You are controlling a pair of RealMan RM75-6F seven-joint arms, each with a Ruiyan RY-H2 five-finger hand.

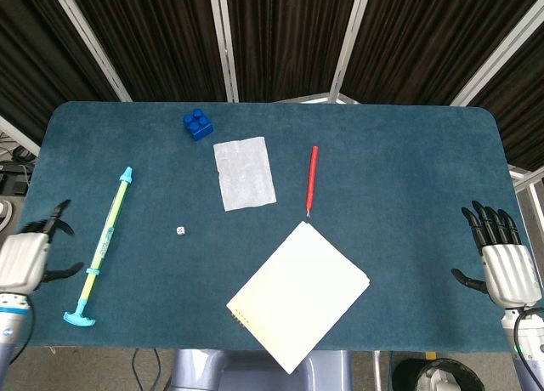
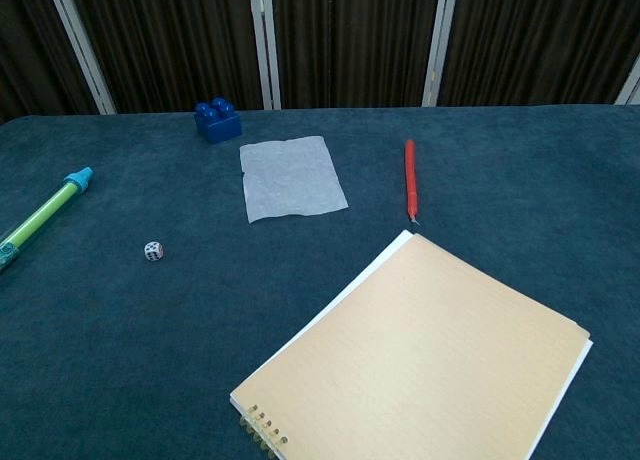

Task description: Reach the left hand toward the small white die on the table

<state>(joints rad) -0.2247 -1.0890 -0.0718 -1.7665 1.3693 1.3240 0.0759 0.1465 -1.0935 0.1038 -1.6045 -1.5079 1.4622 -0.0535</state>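
The small white die (image 1: 180, 231) lies on the blue table mat, left of centre; the chest view shows the die (image 2: 153, 250) with dark pips. My left hand (image 1: 28, 257) hovers over the mat's near left edge, fingers apart and empty, well to the left of the die, with the long green pump between them. My right hand (image 1: 500, 255) rests open at the far right edge, fingers spread, holding nothing. Neither hand appears in the chest view.
A green and cyan pump (image 1: 104, 243) lies between my left hand and the die. A blue toy block (image 1: 197, 123), a white paper sheet (image 1: 245, 173), a red pen (image 1: 312, 179) and a spiral notebook (image 1: 298, 293) lie on the table mat (image 1: 408, 170).
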